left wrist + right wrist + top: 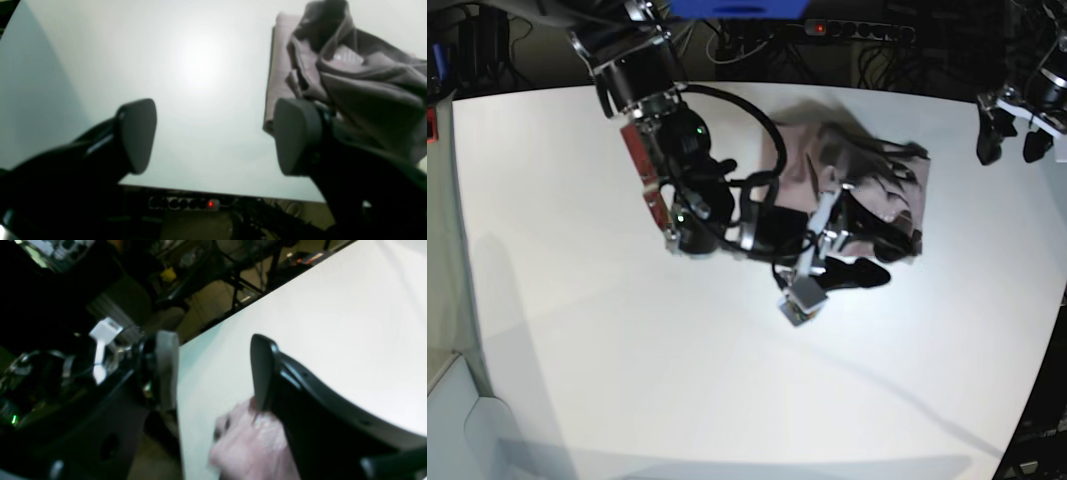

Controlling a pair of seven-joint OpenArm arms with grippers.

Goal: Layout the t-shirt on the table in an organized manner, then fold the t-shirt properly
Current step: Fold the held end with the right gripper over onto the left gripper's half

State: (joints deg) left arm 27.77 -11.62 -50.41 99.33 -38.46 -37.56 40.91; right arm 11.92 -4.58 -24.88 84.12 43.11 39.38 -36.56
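Note:
The mauve-pink t-shirt (857, 170) lies bunched and wrinkled on the white table (577, 300), right of centre towards the far edge. My right gripper (889, 256) reaches over its near side, jaws open. In the right wrist view the right gripper (215, 371) shows a wide gap, with blurred pink t-shirt (250, 443) low beside the dark finger (263, 373). My left gripper (1012, 145) hangs by the table's far right edge, apart from the shirt. In the left wrist view the left gripper (217, 136) is open and empty, with the heaped t-shirt (350, 76) to its right.
A power strip (857, 30) with a red light lies on the floor beyond the far edge, also visible as a power strip (185, 203) past the table's rim. Dark stands and cables (206, 270) crowd the space off the table's side.

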